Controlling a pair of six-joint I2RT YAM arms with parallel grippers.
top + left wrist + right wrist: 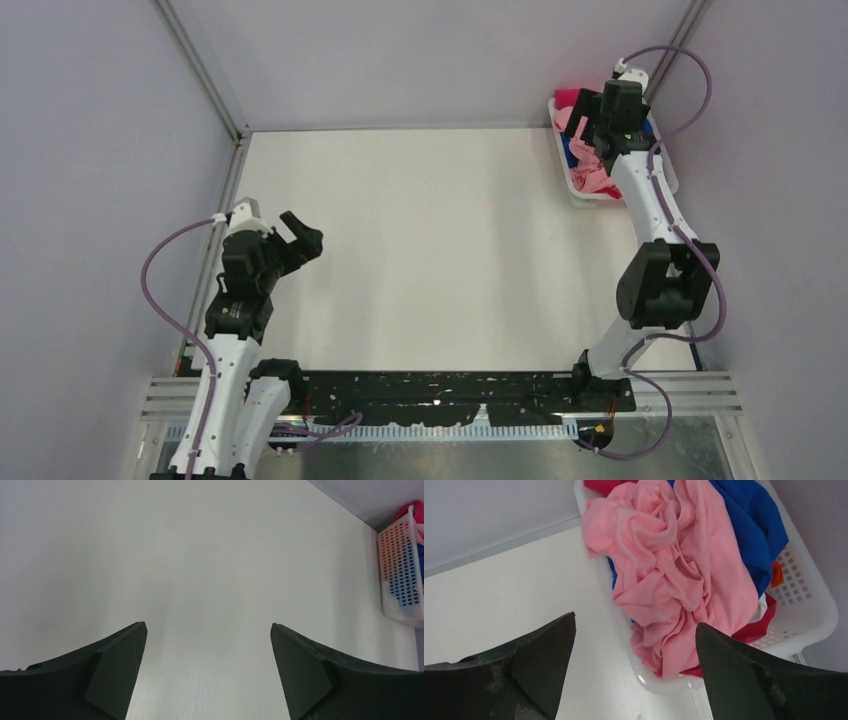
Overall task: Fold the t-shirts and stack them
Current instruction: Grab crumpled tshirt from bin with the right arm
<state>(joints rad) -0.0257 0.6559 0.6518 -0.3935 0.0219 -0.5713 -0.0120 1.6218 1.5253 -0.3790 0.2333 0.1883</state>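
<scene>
Firstly, the white table [430, 250], its middle bare. Next, one white mesh basket [814, 625] at the table's far right corner, holding every shirt. Pink t-shirt [674, 580]: crumpled on top of the heap, spilling over the basket's rim on the table side. Blue t-shirt [749, 525]: under and beside the pink, along the basket's far side. Magenta t-shirt [756, 627]: lower in the pile, showing at two edges. My right claw [634, 620]: spread wide above the pink cloth, gripping nothing. My left claw [208, 625]: spread wide too, empty, hung over the table's left part, well apart from the basket. White t-shirt [760, 611]: a sliver only. Orange t-shirt [777, 574]: a small patch against the mesh.
</scene>
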